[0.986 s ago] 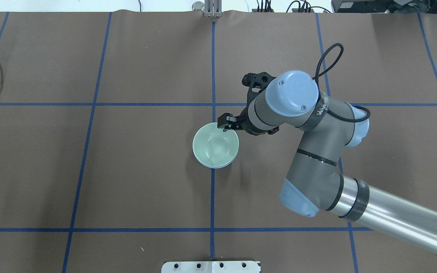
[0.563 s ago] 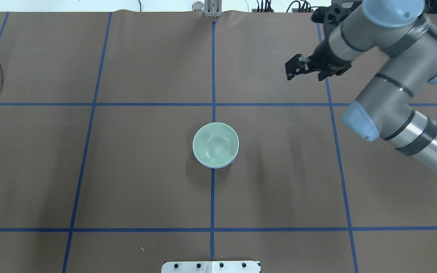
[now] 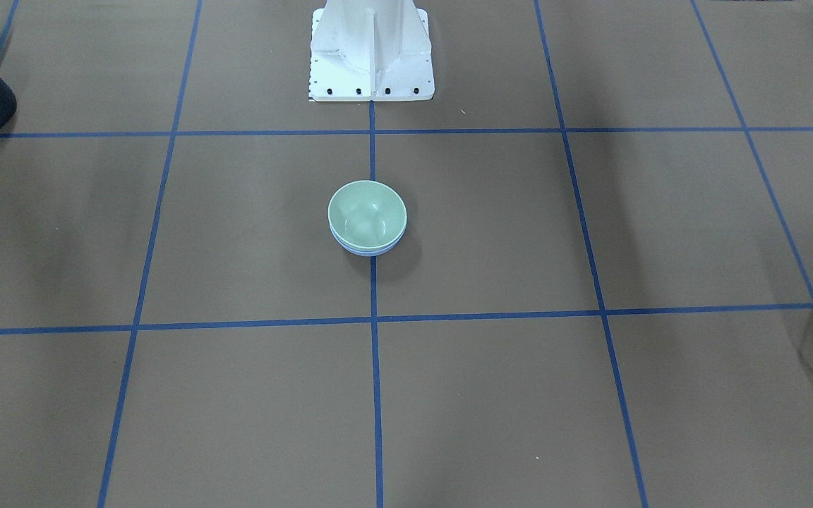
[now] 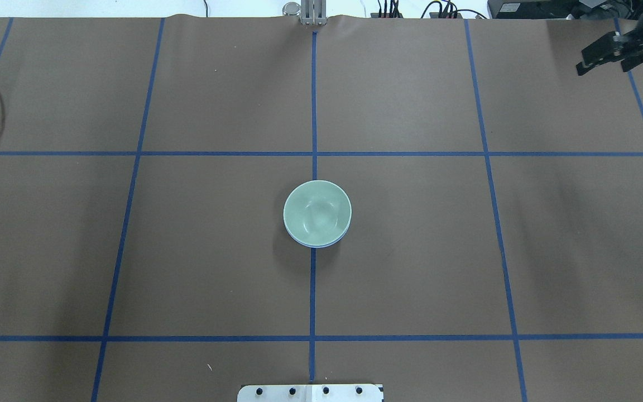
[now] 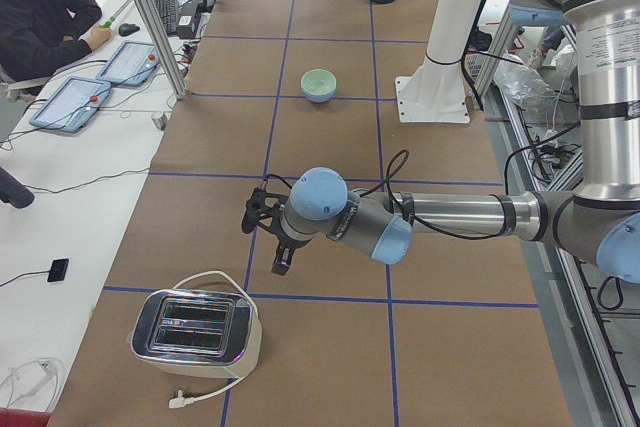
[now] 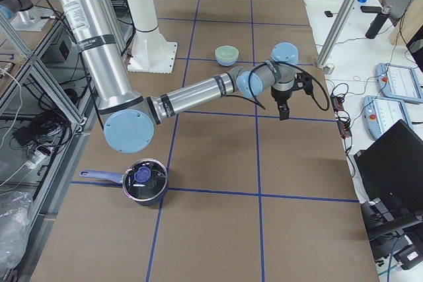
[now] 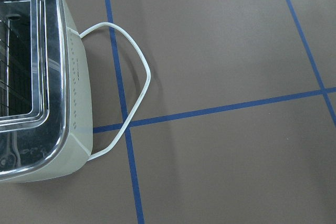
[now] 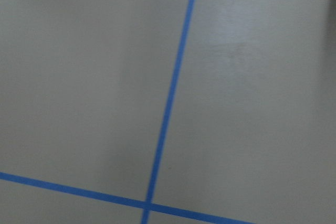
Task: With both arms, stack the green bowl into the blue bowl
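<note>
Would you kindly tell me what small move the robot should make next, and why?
Probably only bring the right gripper to rest. It hangs far off by a corner of the table, and the green bowl already sits nested upright in the blue bowl at the middle. No further bowl move seems needed.

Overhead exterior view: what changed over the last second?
The right gripper left the green bowl's rim and pulled back, empty, to the far right corner of the table. The green bowl stayed nested in the blue bowl, and neither bowl shifted.
</note>
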